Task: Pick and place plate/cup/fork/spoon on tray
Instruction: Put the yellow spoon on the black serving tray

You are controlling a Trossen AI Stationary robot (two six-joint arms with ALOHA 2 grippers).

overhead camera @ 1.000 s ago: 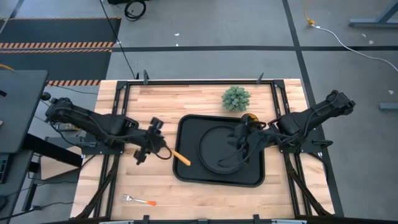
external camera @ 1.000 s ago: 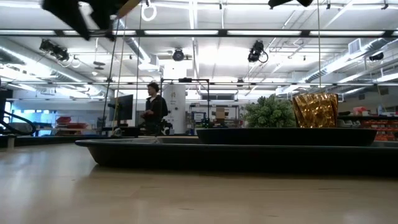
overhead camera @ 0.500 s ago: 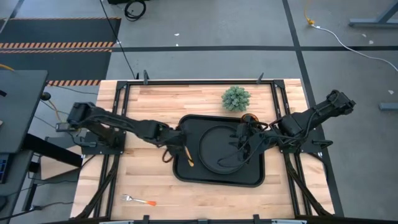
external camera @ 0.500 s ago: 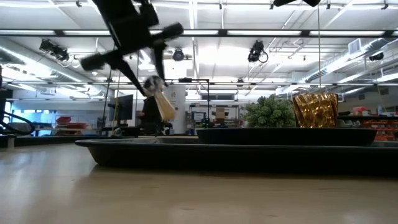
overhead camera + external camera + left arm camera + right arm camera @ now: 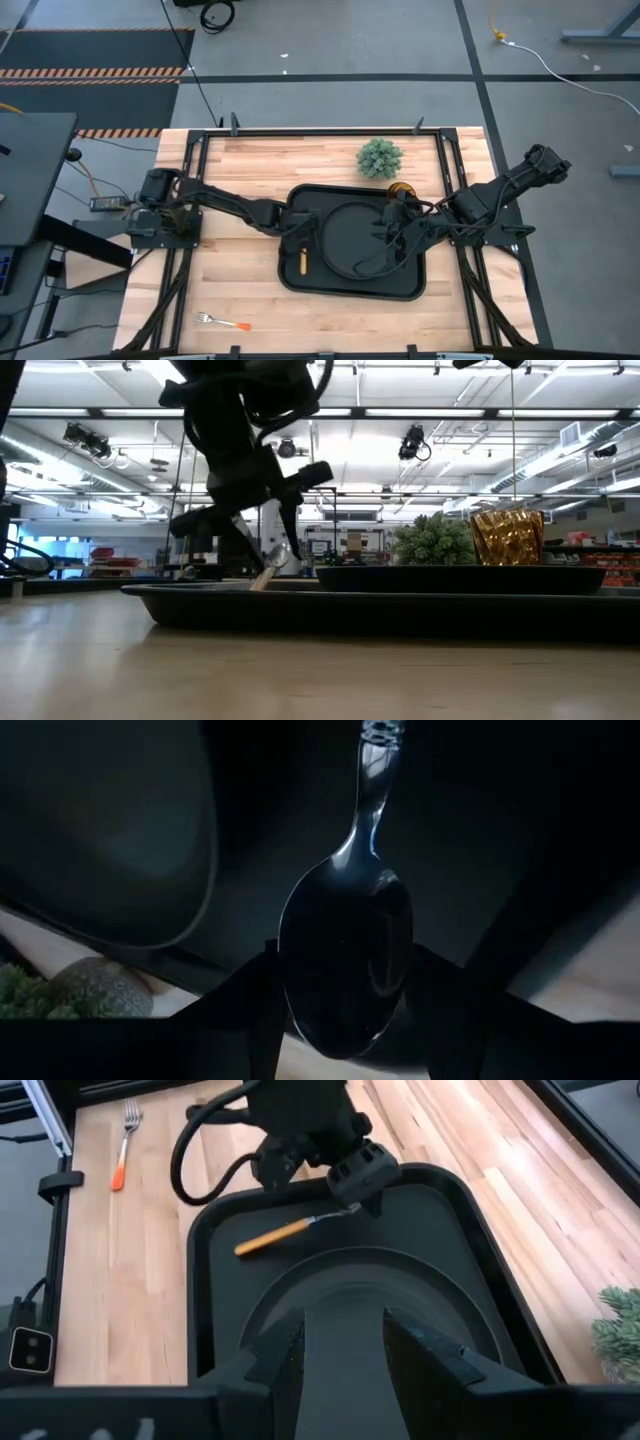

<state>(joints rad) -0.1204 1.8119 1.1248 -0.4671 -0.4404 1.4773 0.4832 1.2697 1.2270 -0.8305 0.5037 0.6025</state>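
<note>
In the left wrist view, the spoon [image 5: 350, 960] fills the middle and its handle is cut off by the picture's edge. In the low view, the tray [image 5: 400, 608] wall hides all of the plate but its rim, and the cup [image 5: 506, 537] top shows above it. In the high view, the fork [image 5: 224, 322] tines are too small to tell.

Two dark, jointed arms [image 5: 215, 203] (black cables [image 5: 205, 1140] looping along them) with blocky, matte black fingers [image 5: 275, 1355]

One camera looks straight down on my table; another sits level at tabletop height. Both share the tray [image 5: 352, 285], as do my close wrist views.
</note>
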